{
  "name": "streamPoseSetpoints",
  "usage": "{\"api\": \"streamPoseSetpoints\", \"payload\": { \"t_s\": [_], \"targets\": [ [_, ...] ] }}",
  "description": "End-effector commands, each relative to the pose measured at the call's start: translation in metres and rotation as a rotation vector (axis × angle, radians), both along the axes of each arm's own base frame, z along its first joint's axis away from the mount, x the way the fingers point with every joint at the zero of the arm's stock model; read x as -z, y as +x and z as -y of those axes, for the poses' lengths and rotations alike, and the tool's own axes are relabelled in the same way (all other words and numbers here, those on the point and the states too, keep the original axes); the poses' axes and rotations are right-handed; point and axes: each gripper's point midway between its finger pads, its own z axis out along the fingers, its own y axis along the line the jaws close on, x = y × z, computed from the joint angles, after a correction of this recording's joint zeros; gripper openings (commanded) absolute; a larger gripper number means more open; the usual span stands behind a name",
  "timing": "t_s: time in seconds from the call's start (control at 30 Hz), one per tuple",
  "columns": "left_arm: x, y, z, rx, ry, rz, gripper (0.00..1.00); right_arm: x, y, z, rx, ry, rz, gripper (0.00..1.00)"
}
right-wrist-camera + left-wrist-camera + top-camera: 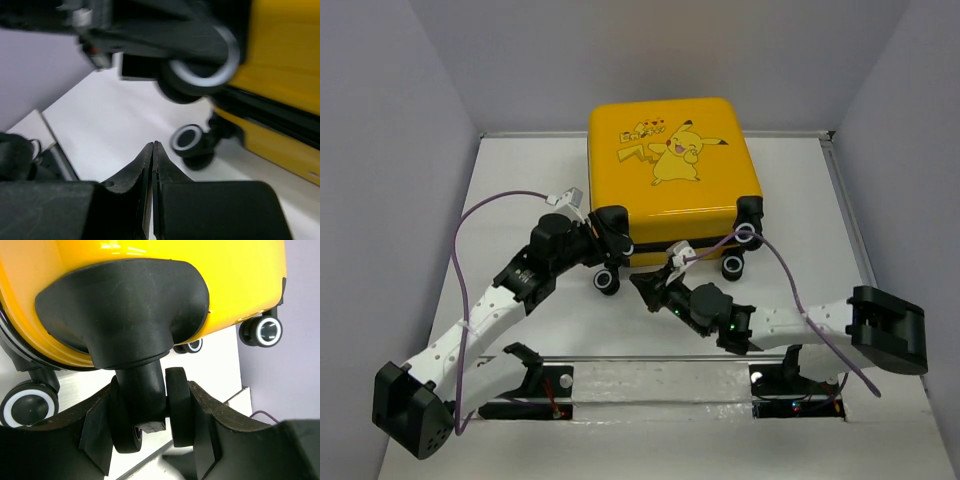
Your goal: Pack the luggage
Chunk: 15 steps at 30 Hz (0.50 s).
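Yellow luggage [672, 160] lies closed on the white table [520, 170], at 12 o'clock from the arms. The left gripper [607, 228] is at its 7 o'clock corner.

Left wrist view: the fingers [95, 435] pinch a black caster wheel [179, 400] of the luggage.

Right wrist view: the right gripper [153, 150] has its jaws pressed together, empty, with the luggage at 3 o'clock.

A white table [520, 170] stands enclosed by plain pale lavender-grey walls [650, 50] under soft, even light.

A lab test cell: white table [520, 170] boxed in by plain grey panels [390, 150].
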Motion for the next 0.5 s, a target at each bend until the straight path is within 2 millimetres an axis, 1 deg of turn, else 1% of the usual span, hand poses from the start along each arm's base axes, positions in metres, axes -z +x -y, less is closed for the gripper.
{"api": "streamPoseSetpoints", "payload": {
  "t_s": [0.0,0.03,0.07,0.1,0.17,0.2,0.23,0.27,0.3,0.33,0.37,0.4,0.43,0.47],
  "targets": [
    [-0.167,-0.014,0.024,0.177,-0.243,0.521,0.06,0.027,0.019,0.055,0.168,-0.114,-0.091,0.07],
    [-0.168,-0.014,0.023,0.17,-0.238,0.528,0.06,0.031,0.029,0.072,0.234,-0.12,-0.103,0.07],
    [-0.169,-0.013,0.021,0.162,-0.23,0.531,0.06,0.037,0.037,0.085,0.256,-0.115,-0.133,0.07],
    [-0.171,-0.012,0.019,0.149,-0.223,0.534,0.06,0.05,0.037,0.108,0.274,-0.093,-0.198,0.07],
    [-0.172,-0.011,0.017,0.141,-0.213,0.547,0.06,0.06,0.045,0.133,0.305,-0.058,-0.243,0.07],
    [-0.17,-0.011,0.017,0.14,-0.209,0.544,0.06,0.072,0.051,0.152,0.357,-0.087,-0.275,0.07],
    [-0.167,-0.011,0.017,0.14,-0.206,0.539,0.06,0.07,0.052,0.156,0.373,-0.095,-0.274,0.08],
    [-0.166,-0.012,0.018,0.145,-0.207,0.538,0.06,0.068,0.057,0.166,0.422,-0.114,-0.261,0.18],
    [-0.161,-0.012,0.02,0.154,-0.207,0.529,0.06,0.065,0.062,0.169,0.442,-0.142,-0.257,0.23],
    [-0.159,-0.012,0.02,0.157,-0.207,0.527,0.06,0.063,0.064,0.169,0.448,-0.158,-0.252,0.27],
    [-0.158,-0.012,0.021,0.163,-0.208,0.526,0.06,0.063,0.068,0.17,0.461,-0.167,-0.253,0.37],
    [-0.157,-0.012,0.021,0.165,-0.209,0.528,0.06,0.06,0.07,0.166,0.456,-0.165,-0.251,0.41],
    [-0.156,-0.012,0.022,0.166,-0.211,0.528,0.06,0.051,0.077,0.165,0.474,-0.149,-0.239,0.45],
    [-0.156,-0.012,0.021,0.164,-0.212,0.531,0.06,0.05,0.08,0.162,0.479,-0.158,-0.233,0.49]
  ]
}}
